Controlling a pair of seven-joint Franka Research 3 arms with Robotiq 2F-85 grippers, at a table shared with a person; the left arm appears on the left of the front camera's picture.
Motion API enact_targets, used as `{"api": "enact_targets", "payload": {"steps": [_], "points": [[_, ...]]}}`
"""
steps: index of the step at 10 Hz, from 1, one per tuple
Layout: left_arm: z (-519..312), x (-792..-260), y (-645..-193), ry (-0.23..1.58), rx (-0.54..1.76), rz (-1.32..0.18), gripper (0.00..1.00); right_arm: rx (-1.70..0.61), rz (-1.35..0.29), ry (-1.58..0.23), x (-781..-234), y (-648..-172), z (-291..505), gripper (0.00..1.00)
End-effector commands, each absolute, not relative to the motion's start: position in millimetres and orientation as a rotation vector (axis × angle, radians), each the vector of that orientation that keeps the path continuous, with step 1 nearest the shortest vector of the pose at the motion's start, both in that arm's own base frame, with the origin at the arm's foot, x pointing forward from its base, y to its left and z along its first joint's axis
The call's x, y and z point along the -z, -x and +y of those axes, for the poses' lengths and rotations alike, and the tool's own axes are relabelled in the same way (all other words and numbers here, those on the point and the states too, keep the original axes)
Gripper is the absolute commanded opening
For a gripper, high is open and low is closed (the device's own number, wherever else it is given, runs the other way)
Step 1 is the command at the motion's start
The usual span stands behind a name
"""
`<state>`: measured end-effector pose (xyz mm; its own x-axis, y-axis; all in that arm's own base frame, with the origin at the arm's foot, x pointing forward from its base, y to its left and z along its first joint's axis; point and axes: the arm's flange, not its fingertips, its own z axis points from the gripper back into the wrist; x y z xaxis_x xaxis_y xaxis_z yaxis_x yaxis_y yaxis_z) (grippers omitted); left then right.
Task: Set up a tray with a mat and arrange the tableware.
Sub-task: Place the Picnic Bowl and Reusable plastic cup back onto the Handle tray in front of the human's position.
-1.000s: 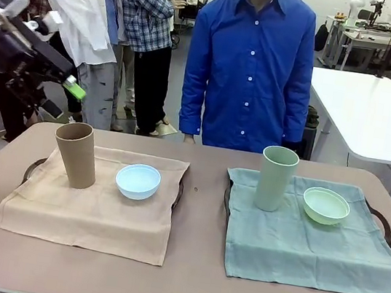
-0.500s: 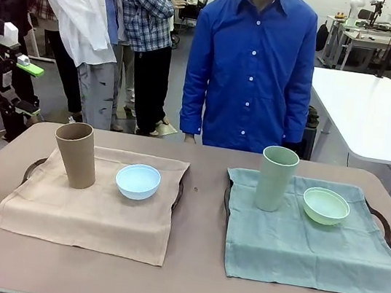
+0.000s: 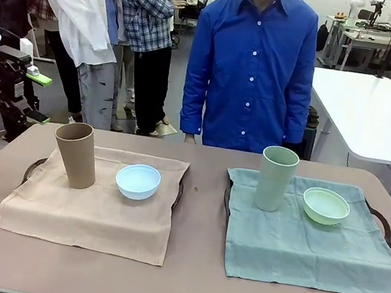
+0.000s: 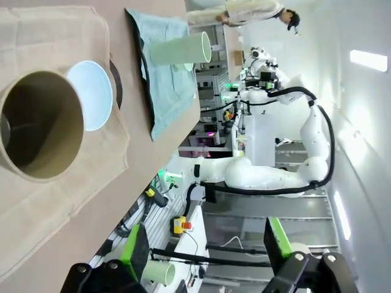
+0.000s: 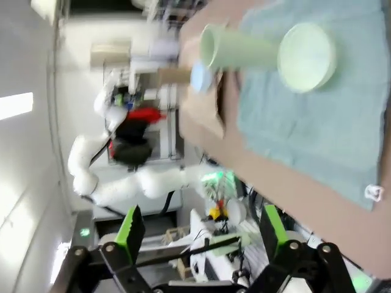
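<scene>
Two place settings lie side by side on the brown table [image 3: 183,277]. On the left, a tan mat [image 3: 90,212] covers a dark tray [image 3: 33,166] — its rim shows at the mat's far-left corner — and carries the tan cup [image 3: 76,154] upright at the far left, with the light blue bowl [image 3: 137,181] just to its right, apart from it. On the right, a grey-green mat [image 3: 314,241] covers a second tray [image 3: 384,221]; the pale green cup [image 3: 277,178] stands upright near its far-left part, and the pale green bowl [image 3: 326,206] sits to the right of it, not touching. A person in a blue shirt [image 3: 252,63] stands at the far edge. Off the table's far-left corner hangs the left gripper [image 3: 32,96], its green-padded fingers apart and holding nothing. In the right wrist view the right gripper [image 5: 201,235] also has its fingers spread wide with nothing between them — well back from the pale green ware.
</scene>
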<state>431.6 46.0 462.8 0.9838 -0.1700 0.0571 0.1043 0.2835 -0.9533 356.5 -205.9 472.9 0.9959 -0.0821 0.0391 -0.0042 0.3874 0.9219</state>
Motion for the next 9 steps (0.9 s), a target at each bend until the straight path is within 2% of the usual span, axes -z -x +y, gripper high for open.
{"api": "enact_targets", "payload": {"steps": [1, 3, 4, 5, 9], "points": [[38, -473, -429, 1.194, 0.211, 0.002, 1.00, 0.234, -0.097, -1.143, -464, -354, -190, 1.00], [33, -477, -434, 1.165, 0.215, -0.043, 1.00, 0.280, -0.100, -1.151, -462, -358, -194, 1.00], [34, -479, -434, 1.142, 0.207, -0.043, 1.00, 0.207, -0.016, -1.178, -464, -361, -192, 1.00], [31, -478, -437, 1.199, 0.207, -0.007, 1.00, 0.240, -0.090, -1.120, -458, -360, -204, 1.00], [31, -478, -437, 1.199, 0.207, -0.007, 1.00, 0.240, -0.090, -1.120, -458, -360, -204, 1.00]]}}
